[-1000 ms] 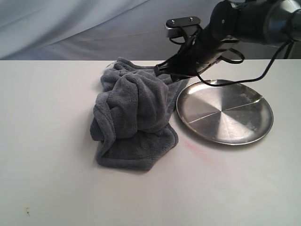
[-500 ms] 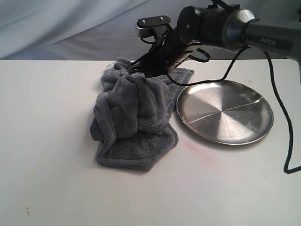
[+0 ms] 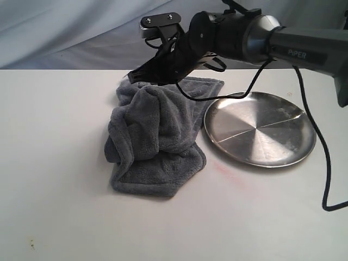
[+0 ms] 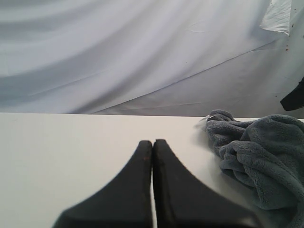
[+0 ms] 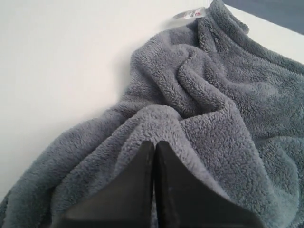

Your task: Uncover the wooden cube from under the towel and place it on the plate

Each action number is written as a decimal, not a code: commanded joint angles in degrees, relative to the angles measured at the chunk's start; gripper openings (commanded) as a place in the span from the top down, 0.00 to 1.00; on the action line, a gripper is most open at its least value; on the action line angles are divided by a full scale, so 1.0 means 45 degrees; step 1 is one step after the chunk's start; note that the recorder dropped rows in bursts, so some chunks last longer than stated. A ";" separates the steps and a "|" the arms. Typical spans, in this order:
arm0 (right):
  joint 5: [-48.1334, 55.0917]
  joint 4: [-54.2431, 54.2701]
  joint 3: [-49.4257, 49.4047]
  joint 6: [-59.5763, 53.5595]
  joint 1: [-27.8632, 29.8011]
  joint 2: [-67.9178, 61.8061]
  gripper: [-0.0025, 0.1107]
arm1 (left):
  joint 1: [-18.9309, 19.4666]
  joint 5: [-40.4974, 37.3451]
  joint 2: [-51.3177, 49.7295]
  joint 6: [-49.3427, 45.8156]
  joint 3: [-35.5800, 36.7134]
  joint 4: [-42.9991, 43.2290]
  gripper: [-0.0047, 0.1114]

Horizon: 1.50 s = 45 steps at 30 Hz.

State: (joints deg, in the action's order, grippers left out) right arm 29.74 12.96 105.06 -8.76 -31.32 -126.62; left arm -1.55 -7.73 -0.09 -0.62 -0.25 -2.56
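Note:
The dark grey towel (image 3: 155,130) lies bunched in thick folds on the white table, its right edge touching the steel plate (image 3: 261,130). The wooden cube is hidden; no part of it shows. My right gripper (image 3: 134,76) is shut, reaching across over the towel's far top edge. In the right wrist view its tips (image 5: 154,142) are closed together just above a towel fold (image 5: 213,95), with nothing between them. My left gripper (image 4: 152,141) is shut and empty, pointing nearly level over bare table, with the towel (image 4: 256,147) off to one side. The left arm does not show in the exterior view.
The white table (image 3: 65,179) extends left of and in front of the towel. A grey-blue cloth backdrop (image 3: 81,32) hangs behind the table. A black cable (image 3: 321,163) from the right arm trails over the table's right side. A small white label (image 5: 192,13) sticks out of the towel's far edge.
My right arm has swung left from above the towel's far right corner to over the towel's far top edge, staying shut. The towel and plate have not moved.

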 commanded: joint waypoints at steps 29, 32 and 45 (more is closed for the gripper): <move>0.1363 -0.1562 -0.4553 -0.0227 -0.1718 0.3027 0.98 | -0.0010 0.0021 0.0020 -0.0014 0.0056 0.0008 0.95; 0.0392 -0.1562 -0.5712 0.0069 -0.0861 0.3582 0.98 | -0.0010 0.0021 0.0020 -0.0014 0.0056 0.0008 0.95; -0.0856 -0.0039 -0.3178 0.0587 0.0484 0.2378 0.98 | -0.0010 0.0021 0.0020 0.0007 0.0056 0.0008 0.95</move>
State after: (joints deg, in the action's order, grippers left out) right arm 25.68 10.39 90.06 -5.84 -28.10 -115.50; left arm -1.55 -7.73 -0.09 -0.62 -0.25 -2.56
